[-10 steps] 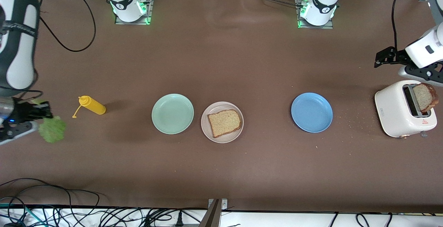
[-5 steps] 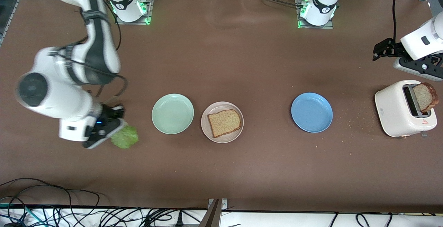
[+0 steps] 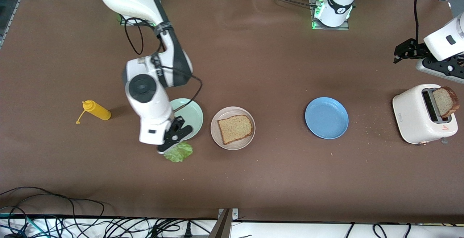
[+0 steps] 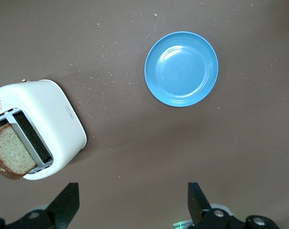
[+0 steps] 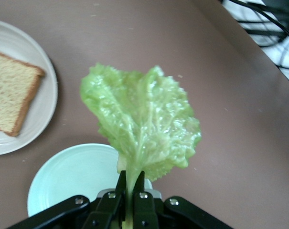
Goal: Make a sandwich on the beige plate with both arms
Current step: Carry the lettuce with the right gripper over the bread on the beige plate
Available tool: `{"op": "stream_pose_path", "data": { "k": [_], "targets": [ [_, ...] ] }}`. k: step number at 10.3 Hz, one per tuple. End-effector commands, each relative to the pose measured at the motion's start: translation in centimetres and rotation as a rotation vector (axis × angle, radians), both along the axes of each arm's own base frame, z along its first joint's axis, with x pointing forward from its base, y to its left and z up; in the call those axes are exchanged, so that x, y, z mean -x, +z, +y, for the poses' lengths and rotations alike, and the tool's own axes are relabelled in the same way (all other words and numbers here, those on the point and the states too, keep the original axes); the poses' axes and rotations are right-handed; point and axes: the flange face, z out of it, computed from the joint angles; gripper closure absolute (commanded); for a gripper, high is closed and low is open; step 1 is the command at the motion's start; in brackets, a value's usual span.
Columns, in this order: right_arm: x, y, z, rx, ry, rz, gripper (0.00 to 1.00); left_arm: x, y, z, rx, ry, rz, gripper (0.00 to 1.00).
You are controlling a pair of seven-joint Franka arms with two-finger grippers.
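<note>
A round beige plate (image 3: 232, 146) sits mid-table with one brown bread slice (image 3: 235, 128) lying flat on it. My right gripper (image 3: 174, 144) is shut on the stem of a ruffled green lettuce leaf (image 3: 179, 152), over the bare table at the mint-green plate's rim. In the right wrist view the lettuce leaf (image 5: 142, 119) hangs from the right gripper (image 5: 130, 179), with the beige plate (image 5: 48, 95) and its bread slice (image 5: 13, 90) off to one side. A second bread slice (image 3: 445, 102) stands in the toaster. My left gripper (image 3: 402, 53) hangs open and empty over the table beside the toaster; the left gripper (image 4: 133, 195) holds nothing.
A mint-green plate (image 3: 190, 113) lies beside the beige plate, toward the right arm's end. The blue plate (image 3: 326, 118) and the white toaster (image 3: 413, 114) are toward the left arm's end. A yellow squeeze bottle (image 3: 96, 110) lies on its side. Crumbs dot the table by the toaster.
My right arm has swept the lettuce from the right arm's end of the table, past the yellow bottle, to the mint-green plate. The left arm has barely shifted.
</note>
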Motion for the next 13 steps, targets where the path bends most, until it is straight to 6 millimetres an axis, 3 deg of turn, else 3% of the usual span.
{"op": "stream_pose_path", "data": {
  "k": [1,4,6,8,11,13],
  "targets": [
    [2.7,-2.3,5.1,0.026,0.138,0.021,1.0,0.2,2.4,0.2,-0.01,-0.013,0.001,0.0],
    [5.2,-6.1,10.0,0.008,0.233,0.002,1.0,0.3,2.8,0.3,-0.01,-0.007,0.012,0.0],
    [5.3,-7.4,10.6,0.012,0.284,-0.015,1.0,0.3,2.8,0.9,-0.01,0.003,0.012,0.0],
    [6.4,-7.3,11.9,0.012,0.287,-0.005,1.0,0.5,2.9,2.1,-0.008,0.023,0.011,0.0],
    [6.2,-7.4,12.3,-0.013,0.293,-0.035,1.0,0.2,2.3,2.0,-0.01,0.024,0.021,0.0],
    [6.0,-9.5,12.8,-0.024,0.306,-0.079,1.0,-0.2,1.7,1.7,-0.013,0.02,0.032,0.0]
  ]
}}
